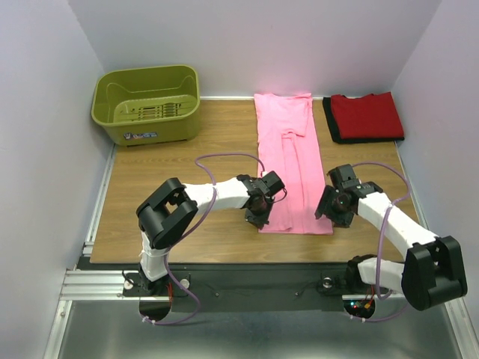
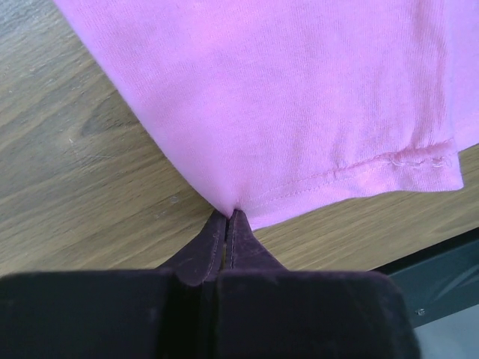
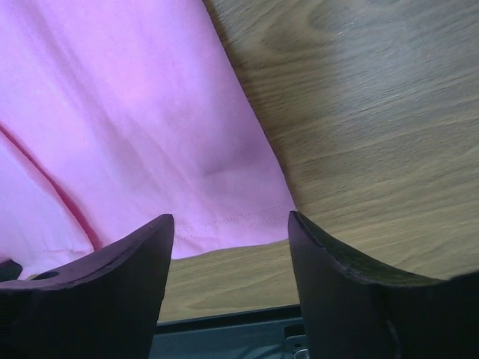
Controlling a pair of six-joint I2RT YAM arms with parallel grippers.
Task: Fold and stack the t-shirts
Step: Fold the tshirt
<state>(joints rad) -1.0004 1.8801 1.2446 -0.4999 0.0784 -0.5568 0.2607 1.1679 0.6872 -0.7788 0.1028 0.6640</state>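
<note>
The pink t-shirt point(image 1: 290, 161) lay on the desk point(image 1: 172, 209) as a long narrow strip, its sides and sleeves already turned in, running from the far edge toward the arms. At the far right corner a red t-shirt point(image 1: 368, 116) sat folded on top of a black t-shirt point(image 1: 330, 123), of which only an edge showed, so that pile looked finished. The olive-green basket point(image 1: 146, 105) at the far left appeared to hold no more shirts.

The left claw point(image 2: 227, 217) was pinched shut on the near left corner of the pink hem. The right claw point(image 3: 232, 224) stood with its jaws apart around the near right corner and had not yet taken hold of it.

Judging by this, the lengthwise fold was done. The crosswise folds remained, and then the move onto the red and black pile.
</note>
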